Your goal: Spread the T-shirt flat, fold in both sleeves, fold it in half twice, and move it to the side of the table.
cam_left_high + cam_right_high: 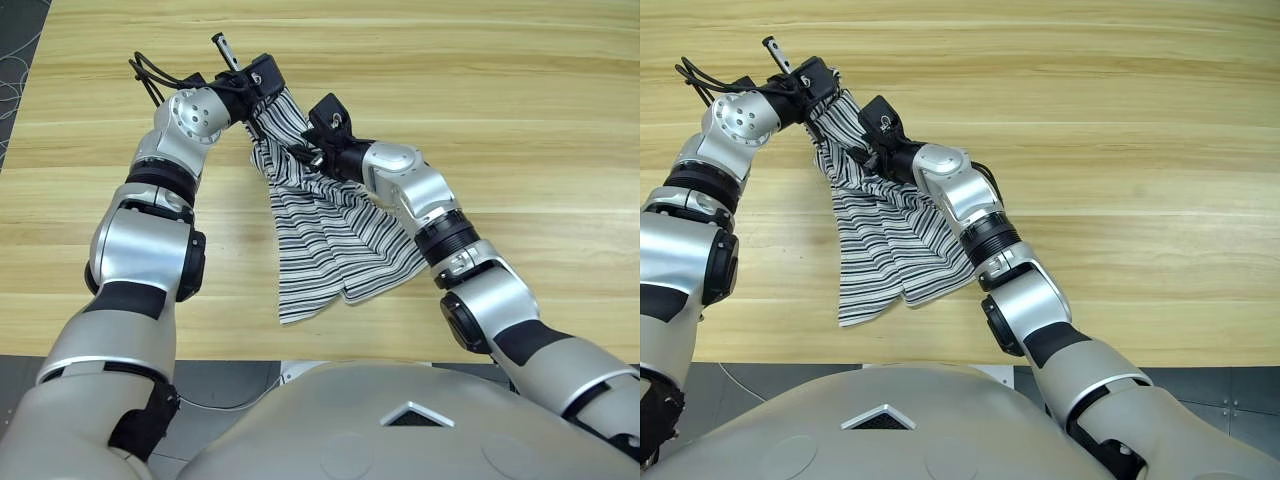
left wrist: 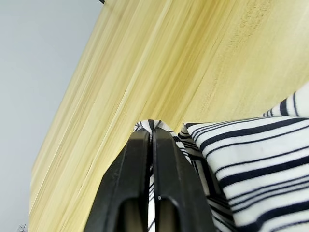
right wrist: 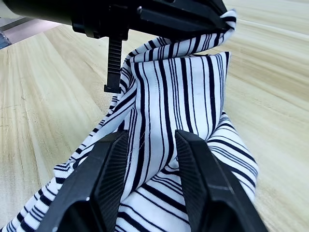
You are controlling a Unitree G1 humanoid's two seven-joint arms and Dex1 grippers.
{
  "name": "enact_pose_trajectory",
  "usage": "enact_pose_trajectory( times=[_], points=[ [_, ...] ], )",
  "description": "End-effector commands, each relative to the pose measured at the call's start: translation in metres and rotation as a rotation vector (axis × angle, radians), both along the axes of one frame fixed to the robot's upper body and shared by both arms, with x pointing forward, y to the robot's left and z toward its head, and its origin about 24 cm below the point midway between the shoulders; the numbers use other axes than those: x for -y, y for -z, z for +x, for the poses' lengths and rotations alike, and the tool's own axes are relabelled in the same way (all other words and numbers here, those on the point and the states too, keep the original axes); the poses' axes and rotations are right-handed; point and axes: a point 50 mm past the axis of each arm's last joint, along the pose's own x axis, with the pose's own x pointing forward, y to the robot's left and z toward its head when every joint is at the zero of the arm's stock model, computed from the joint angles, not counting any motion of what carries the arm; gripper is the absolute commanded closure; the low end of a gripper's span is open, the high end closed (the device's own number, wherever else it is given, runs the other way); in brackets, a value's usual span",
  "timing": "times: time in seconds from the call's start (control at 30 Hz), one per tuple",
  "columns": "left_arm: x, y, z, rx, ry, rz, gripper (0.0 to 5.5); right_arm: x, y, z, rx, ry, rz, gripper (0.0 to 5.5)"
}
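Since the shirt (image 1: 330,240) was limp and light, lying mostly on the surface (image 1: 500,100), left gripper (image 2: 150,133) pinched its top edge, right gripper (image 3: 152,137) gaped around a fold; corners looked the best hold.

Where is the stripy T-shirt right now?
The T-shirt is mostly on the middle of the wooden table, its far end pinched in the left gripper, with the open right gripper around the cloth just beside it.
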Motion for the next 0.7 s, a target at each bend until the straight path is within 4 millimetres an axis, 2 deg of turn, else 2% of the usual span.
enact_pose_trajectory(
  times=[0.03, 0.17, 0.3, 0.7],
  points=[
    [0.004, -0.005, 0.004, 0.012, 0.003, 0.012, 5.4, -0.047, -0.022, -0.014, -0.005, -0.035, 0.15, 3.72],
    [0.004, -0.004, 0.004, 0.009, 0.004, 0.014, 5.4, -0.051, -0.035, -0.01, -0.048, 0.017, 0.262, 3.72],
    [0.004, -0.004, 0.003, 0.009, 0.005, 0.015, 5.4, -0.059, -0.041, -0.014, -0.131, -0.008, 0.348, 3.72],
    [0.007, -0.003, 0.003, 0.007, 0.013, 0.008, 5.4, -0.076, -0.021, -0.042, -0.157, -0.153, 0.236, 3.72]
  ],
)
